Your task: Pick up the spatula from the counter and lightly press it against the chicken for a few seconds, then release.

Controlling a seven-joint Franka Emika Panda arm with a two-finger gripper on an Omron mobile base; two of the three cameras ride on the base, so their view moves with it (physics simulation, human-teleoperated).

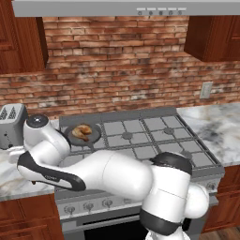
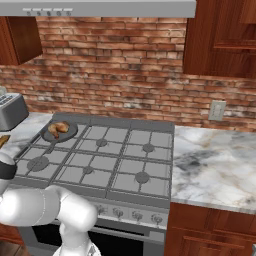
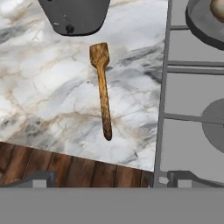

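wooden spatula (image 3: pixel 103 89) flat on the marble surface (image 3: pixel 39 87) just beside the stove (image 3: pixel 192 96), our pincer (image 3: pixel 111 180) over it, tips wide apart and empty, chicken (image 1: pixel 82 132) in its pan (image 1: pixel 95 136) at the stove's back

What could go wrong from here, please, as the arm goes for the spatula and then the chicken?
The spatula lies flat on the marble counter; the open tool may scrape the stone or slip off the thin handle.
Its handle end is near the counter's front edge, so a nudge could knock it off.
The chicken sits in a pan; pressing hard may shift it.
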